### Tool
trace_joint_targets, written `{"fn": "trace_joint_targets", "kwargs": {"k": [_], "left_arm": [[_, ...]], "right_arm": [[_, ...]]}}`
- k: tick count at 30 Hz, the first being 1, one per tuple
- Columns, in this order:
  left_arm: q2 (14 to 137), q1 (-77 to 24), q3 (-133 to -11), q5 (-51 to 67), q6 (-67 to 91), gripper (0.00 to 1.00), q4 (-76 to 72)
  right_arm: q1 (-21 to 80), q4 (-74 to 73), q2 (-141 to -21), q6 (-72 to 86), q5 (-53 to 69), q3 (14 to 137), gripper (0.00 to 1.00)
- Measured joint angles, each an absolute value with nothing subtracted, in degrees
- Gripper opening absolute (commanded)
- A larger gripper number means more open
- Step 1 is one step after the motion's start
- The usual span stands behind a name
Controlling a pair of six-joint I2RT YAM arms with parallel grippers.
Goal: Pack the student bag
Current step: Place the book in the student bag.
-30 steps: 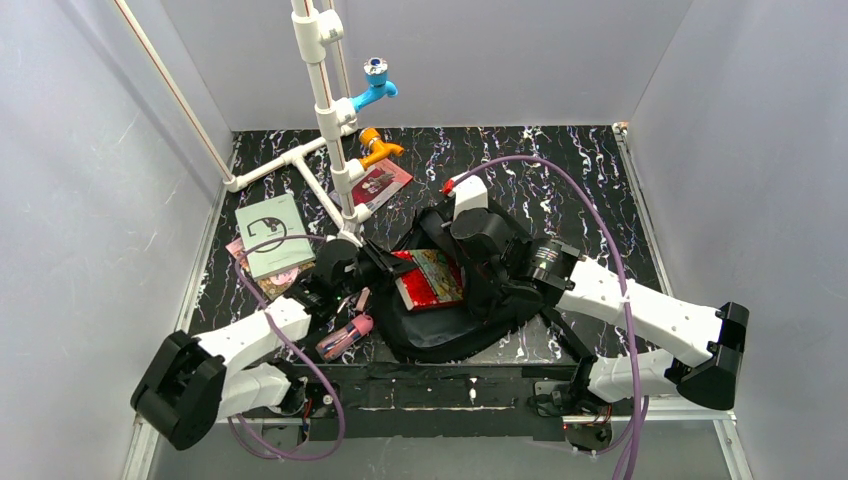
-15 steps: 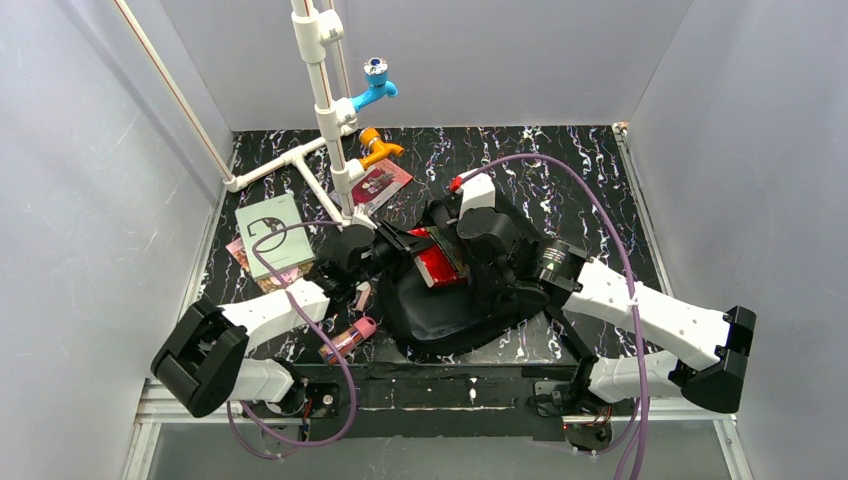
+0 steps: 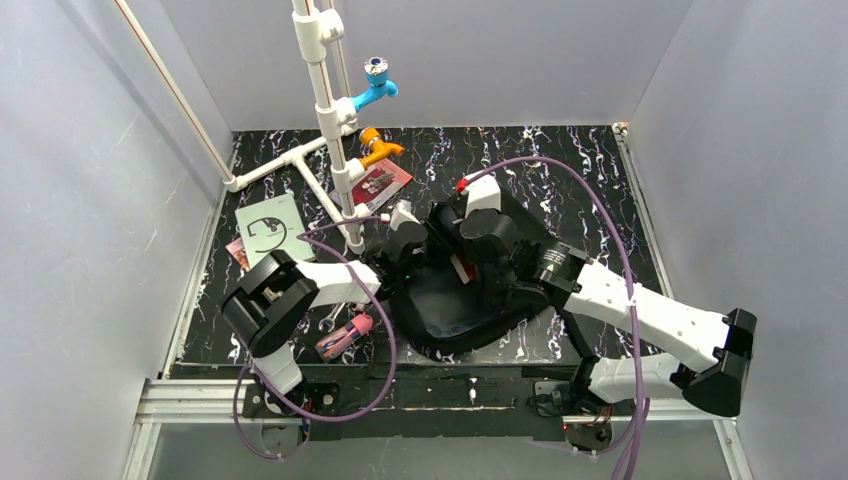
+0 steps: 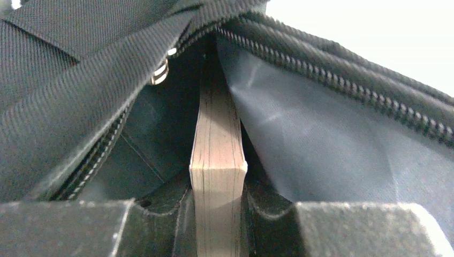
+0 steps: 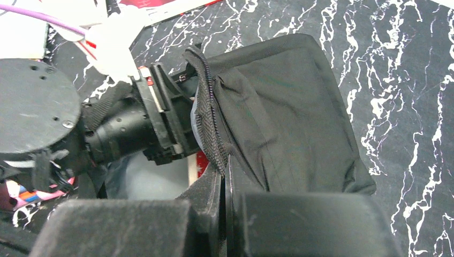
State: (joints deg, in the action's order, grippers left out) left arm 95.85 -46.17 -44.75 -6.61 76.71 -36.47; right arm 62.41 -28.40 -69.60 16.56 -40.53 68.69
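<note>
Black marble-patterned tabletop (image 3: 560,170) is lying under everything, walled in by plain grey panels, with a white pipe stand (image 3: 325,110) rising at the back. Sprawling near the middle of it is the student bag (image 3: 455,315), mouth gaping toward me, by far the biggest loose thing I am working with. My right gripper (image 5: 225,182) is pinching the bag's zippered rim (image 5: 211,123), jaws shut on the fabric and lifting it so the opening is staying wide. My left gripper (image 4: 217,214) is clamping a book (image 4: 217,160) by its page edge and pushing it spine-first down between the lining and the zipper teeth. Judging by this, packing is getting underway: this book is going in but I am not letting go yet. Other things are waiting outside: a pale green book (image 3: 272,228) and a red booklet (image 3: 380,183) to the left and back, and a pink-capped bottle (image 3: 345,335) just beside the bag. Compared with a second ago, my left arm is reaching much farther in; the red cover that was lying flat and plainly visible on the bag is now nearly swallowed, only a sliver showing.
</note>
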Motion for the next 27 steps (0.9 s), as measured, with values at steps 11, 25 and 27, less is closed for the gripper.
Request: {"fn": "trace_joint_targets", "kwargs": {"k": [11, 25, 27], "left_arm": [[101.43, -47.44, -53.28, -5.3, 71.99, 0.63, -26.35], [71.9, -41.78, -54.22, 4.95, 56.51, 0.86, 14.35], [65.65, -37.08, -55.86, 5.26, 51.72, 0.92, 21.52]], "right_arm": [[55.94, -26.85, -66.67, 16.53, -41.78, 62.35, 0.01], [52.99, -25.43, -68.55, 11.97, -39.38, 60.93, 0.07], [52.97, -24.93, -69.04, 11.4, -37.45, 60.05, 0.13]]}}
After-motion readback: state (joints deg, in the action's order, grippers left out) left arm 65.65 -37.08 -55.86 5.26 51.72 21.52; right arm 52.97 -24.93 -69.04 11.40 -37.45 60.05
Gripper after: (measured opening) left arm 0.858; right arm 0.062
